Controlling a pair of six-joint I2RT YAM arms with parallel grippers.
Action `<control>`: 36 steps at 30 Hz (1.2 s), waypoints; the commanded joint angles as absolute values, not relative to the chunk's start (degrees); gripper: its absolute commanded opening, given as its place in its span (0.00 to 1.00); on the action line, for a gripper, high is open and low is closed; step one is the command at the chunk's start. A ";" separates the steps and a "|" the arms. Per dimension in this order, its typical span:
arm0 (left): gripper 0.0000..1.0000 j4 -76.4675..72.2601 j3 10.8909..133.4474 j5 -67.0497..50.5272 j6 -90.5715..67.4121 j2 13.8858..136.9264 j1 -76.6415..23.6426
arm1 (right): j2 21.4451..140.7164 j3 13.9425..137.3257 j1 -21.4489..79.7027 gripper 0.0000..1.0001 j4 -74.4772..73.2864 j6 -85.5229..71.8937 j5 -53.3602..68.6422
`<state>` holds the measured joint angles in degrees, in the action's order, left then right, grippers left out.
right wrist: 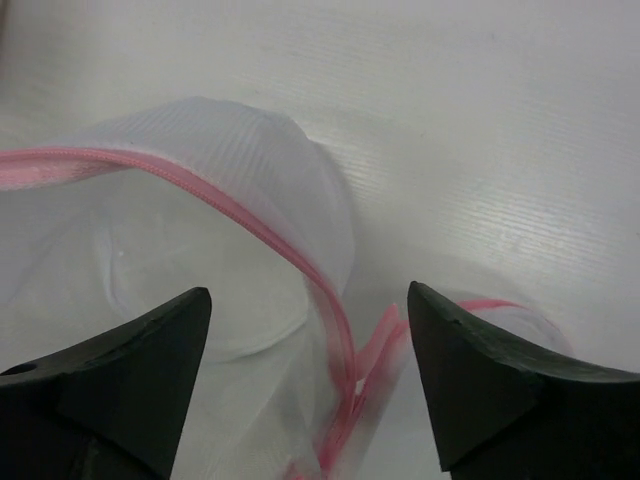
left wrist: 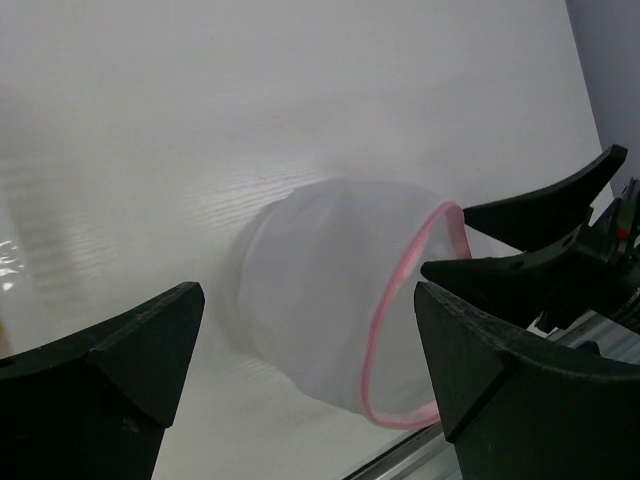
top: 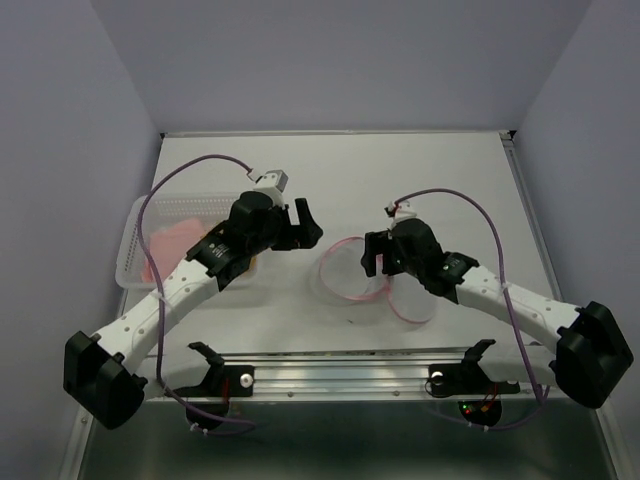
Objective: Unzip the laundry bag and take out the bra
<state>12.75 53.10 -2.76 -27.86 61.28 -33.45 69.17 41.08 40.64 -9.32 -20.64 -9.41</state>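
Laundry bag [top: 352,272] lies unzipped, middle of the desk [top: 430,170], its pink trim gaping. We see our right tool [top: 375,260] released just above it, and our left tool [top: 308,222] released nearby, touching nothing.

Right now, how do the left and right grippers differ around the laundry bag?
The left gripper hangs apart from the laundry bag, nearer the white basket; the right gripper sits over the bag. The right gripper's fingers straddle the pink zipper trim; the left gripper's straddle nothing. Both are open.
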 commanded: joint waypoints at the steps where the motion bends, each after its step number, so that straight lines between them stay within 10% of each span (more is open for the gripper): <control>1: 0.99 6.17 52.82 -6.06 -28.39 64.59 -36.82 | 64.70 45.08 40.69 0.91 -14.13 -23.64 -14.40; 7: 0.99 3.17 52.56 -6.24 -28.83 67.14 -38.93 | 58.37 44.22 36.14 0.98 -28.28 -33.13 -26.89; 29: 0.99 0.88 51.77 -0.62 -27.77 78.13 -42.98 | 59.68 28.23 17.49 0.99 -29.89 -50.53 -5.54; 36: 0.99 0.70 51.94 1.21 -27.25 80.42 -42.98 | 62.58 24.18 16.97 0.74 -24.44 -51.33 -2.03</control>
<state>2.61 52.36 -1.43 -28.53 80.47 -42.70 60.69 27.92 17.91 -30.52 -48.99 -6.61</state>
